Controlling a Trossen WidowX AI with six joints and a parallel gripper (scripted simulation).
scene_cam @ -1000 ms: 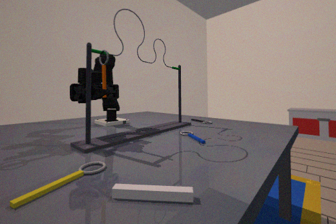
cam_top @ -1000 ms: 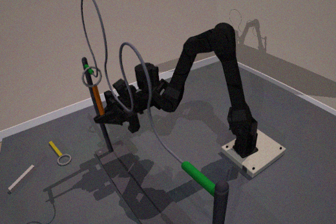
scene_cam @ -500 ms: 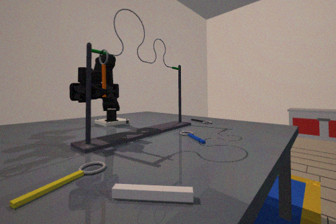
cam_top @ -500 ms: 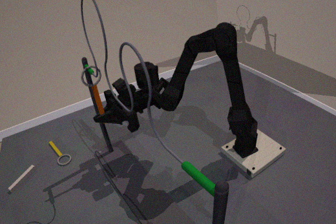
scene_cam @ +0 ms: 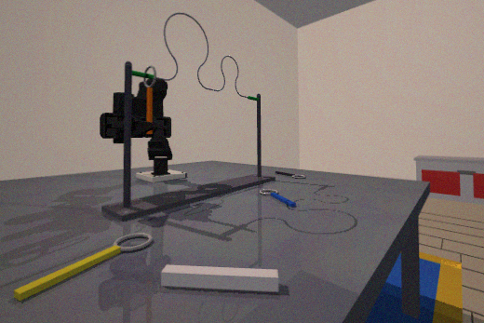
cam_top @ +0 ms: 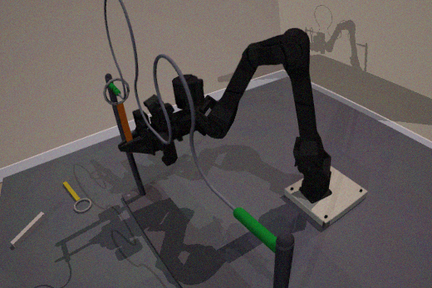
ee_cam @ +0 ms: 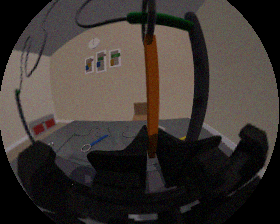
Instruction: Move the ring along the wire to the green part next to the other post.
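Note:
The ring (cam_top: 105,93) (scene_cam: 150,86) (ee_cam: 149,30) is around the green part (cam_top: 114,88) (scene_cam: 140,74) (ee_cam: 172,21), which passes near the middle of its opening, towards the grey-wire end. Its orange handle (cam_top: 125,121) (scene_cam: 149,105) (ee_cam: 152,90) points down, nearly upright. My gripper (cam_top: 128,144) (scene_cam: 150,127) (ee_cam: 147,127) is shut on the handle's lower end, beside the near post (cam_top: 135,175) (scene_cam: 127,145) (ee_cam: 201,80). The grey wire (cam_top: 135,46) (scene_cam: 208,45) (ee_cam: 100,22) loops to the other green part (cam_top: 254,226) (scene_cam: 252,98) at the far post (cam_top: 283,262) (scene_cam: 259,136).
In the top view, wire loops cross in front of my arm. A dark base bar (scene_cam: 186,195) joins the posts. A yellow-handled ring (cam_top: 71,191) (scene_cam: 70,272), a pale block (cam_top: 27,230) (scene_cam: 219,279) and a blue-handled ring (scene_cam: 283,199) lie on the table.

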